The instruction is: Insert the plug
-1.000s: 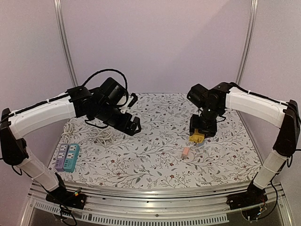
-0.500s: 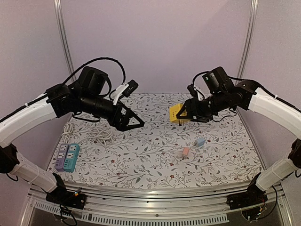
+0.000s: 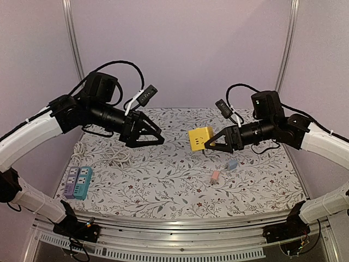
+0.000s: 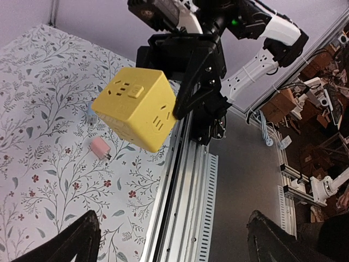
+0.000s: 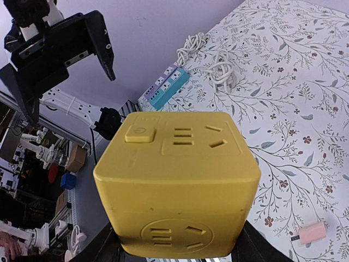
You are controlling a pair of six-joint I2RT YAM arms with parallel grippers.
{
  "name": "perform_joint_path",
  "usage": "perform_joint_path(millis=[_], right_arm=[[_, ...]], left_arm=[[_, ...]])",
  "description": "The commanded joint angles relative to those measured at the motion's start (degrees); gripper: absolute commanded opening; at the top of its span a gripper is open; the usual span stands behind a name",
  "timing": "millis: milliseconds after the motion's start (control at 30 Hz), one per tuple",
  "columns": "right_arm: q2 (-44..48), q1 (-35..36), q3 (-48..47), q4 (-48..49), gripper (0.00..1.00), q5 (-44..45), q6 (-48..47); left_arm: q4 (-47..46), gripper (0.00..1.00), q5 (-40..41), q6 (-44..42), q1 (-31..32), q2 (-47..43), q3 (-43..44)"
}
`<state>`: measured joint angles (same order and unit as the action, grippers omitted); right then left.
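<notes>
My right gripper [image 3: 211, 143] is shut on a yellow socket cube [image 3: 200, 138] and holds it in the air above the middle of the table, pointing left. In the right wrist view the cube [image 5: 177, 185] fills the lower middle of the frame, its socket faces and power button showing. A small pink plug [image 3: 215, 176] and a pale blue plug [image 3: 232, 165] lie on the floral cloth below the cube. My left gripper [image 3: 156, 137] hangs open and empty to the left, facing the cube across a gap. In the left wrist view the cube [image 4: 136, 109] sits well ahead of my spread fingertips [image 4: 71, 245].
A teal and purple power strip [image 3: 78, 182] lies at the table's left front. A coiled white cable [image 3: 112, 155] sits behind it. The metal rail [image 3: 180, 224] runs along the near table edge. Frame posts [image 3: 73, 49] stand at the back corners.
The right arm lifted the yellow cube higher, swung it left and turned level. The left arm rose and turned its open jaws toward the cube.
</notes>
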<state>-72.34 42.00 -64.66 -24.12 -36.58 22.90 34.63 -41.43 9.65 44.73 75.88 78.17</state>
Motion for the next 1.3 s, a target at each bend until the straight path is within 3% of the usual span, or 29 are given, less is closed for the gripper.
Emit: perform_joint_path(millis=[0,233,600,767,1267], right_arm=[[5.17,0.4,3.9,10.43,0.4,-4.3,-8.97],[3.0,1.56,2.08,6.41,0.4,-1.68,-21.83],[-3.51,7.62,-0.71,5.99,0.38,8.42,-41.35],[-5.99,9.37,-3.7,3.61,0.37,9.66,-45.91],[-10.19,9.6,-6.79,1.86,0.38,5.84,-48.38]], left_arm=[[-1.92,0.94,-0.73,-6.82,0.08,0.12,0.58],[-6.25,0.98,1.27,-18.26,0.53,1.79,1.85],[4.87,0.97,2.89,-36.18,1.28,4.71,6.84],[12.84,0.96,9.97,-42.85,5.03,6.81,8.59],[9.91,0.93,15.15,-41.93,5.98,8.62,9.37]])
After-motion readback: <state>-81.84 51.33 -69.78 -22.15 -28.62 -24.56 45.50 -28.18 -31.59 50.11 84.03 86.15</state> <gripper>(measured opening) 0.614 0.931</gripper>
